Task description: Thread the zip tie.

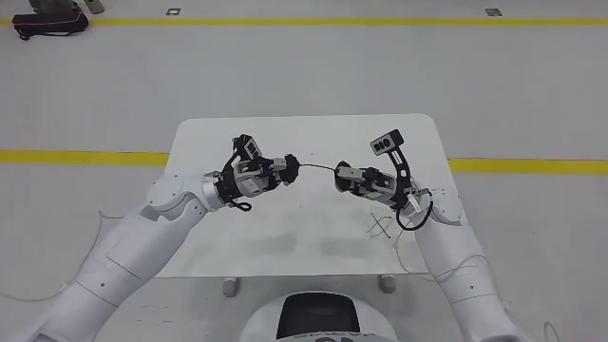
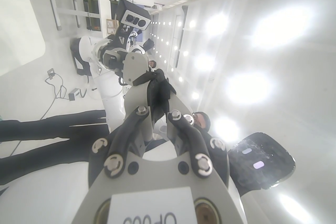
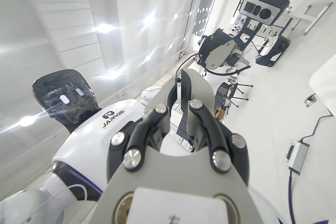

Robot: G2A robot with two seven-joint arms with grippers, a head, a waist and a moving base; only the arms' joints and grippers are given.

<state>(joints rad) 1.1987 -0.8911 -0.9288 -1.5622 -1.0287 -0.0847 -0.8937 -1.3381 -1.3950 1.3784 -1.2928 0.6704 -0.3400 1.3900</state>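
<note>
A thin black zip tie (image 1: 315,169) spans the short gap between my two grippers, held in the air above the white table (image 1: 237,247). My left gripper (image 1: 291,164) is shut on one end, and its fingertips (image 2: 155,93) pinch together in the left wrist view. My right gripper (image 1: 339,177) is shut on the other end. In the right wrist view the zip tie (image 3: 189,56) curves from my right gripper (image 3: 179,76) toward the left gripper's body (image 3: 219,53). The grippers face each other, a few centimetres apart.
Spare black zip ties (image 1: 380,226) lie crossed on the table near the right arm's forearm. The table's far edge (image 1: 304,119) lies beyond the grippers. A dark bag (image 1: 47,21) sits on the floor far back left.
</note>
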